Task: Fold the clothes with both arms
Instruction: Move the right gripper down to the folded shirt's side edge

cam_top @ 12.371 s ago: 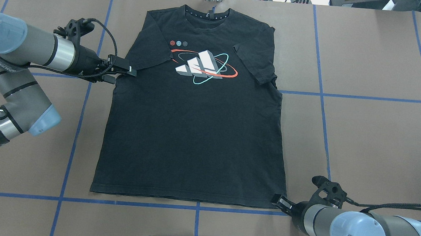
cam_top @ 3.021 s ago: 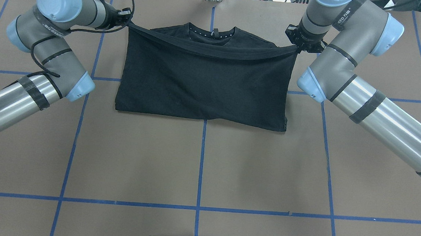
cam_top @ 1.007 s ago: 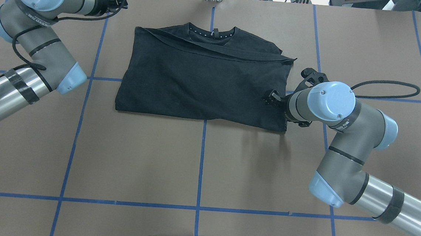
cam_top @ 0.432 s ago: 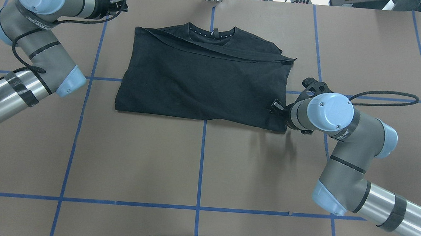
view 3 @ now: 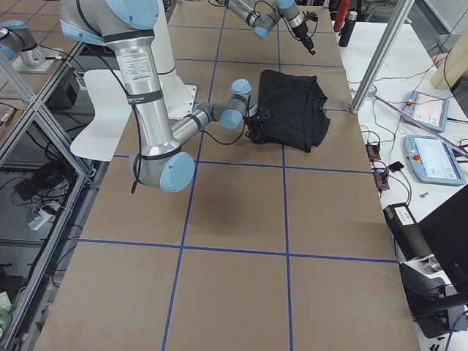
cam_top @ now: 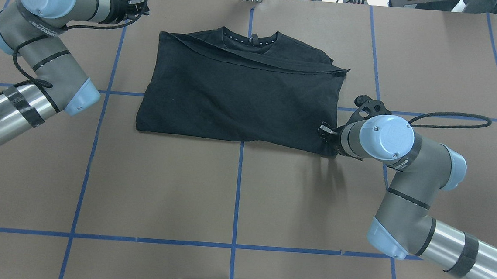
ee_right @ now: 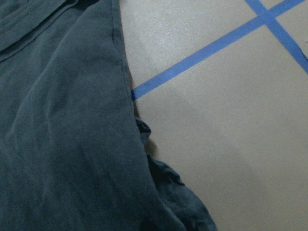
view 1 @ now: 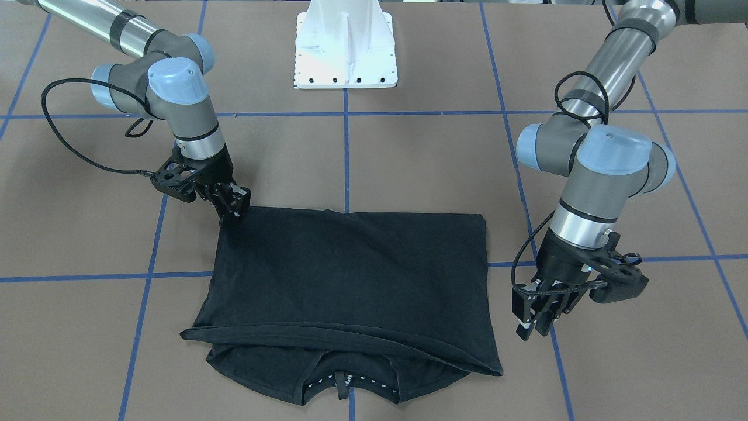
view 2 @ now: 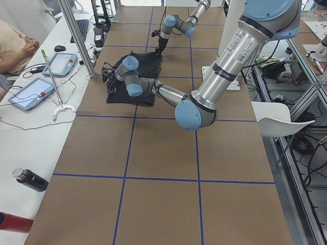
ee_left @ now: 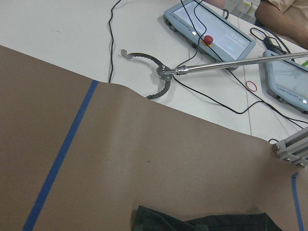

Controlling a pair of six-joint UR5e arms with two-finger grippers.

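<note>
Evidently the first fold was done: the T-shirt [cam_top: 238, 99] lay flat on the desk [cam_top: 162, 186], doubled hem-to-collar with its plain black side up and the collar [cam_top: 250, 38] showing at the far edge. The right arm [cam_top: 407, 185] reached down to the near right corner of the doubled cloth, and the right jaws touched that corner. Whether they were closed on the fabric or only poised around it could not be told, since the wrist hid them from above. The left arm [cam_top: 45, 42] hovered off the far left corner, apart from the cloth, and the left jaws were parted and held nothing. The step in hand looked like taking hold for a second, sideways fold. The next move would call for a firm pinch through both layers and a matching hold by the left jaws, so the layers could travel across without slipping. Counted: one T-shirt, two arms, two sets of jaws.
</note>
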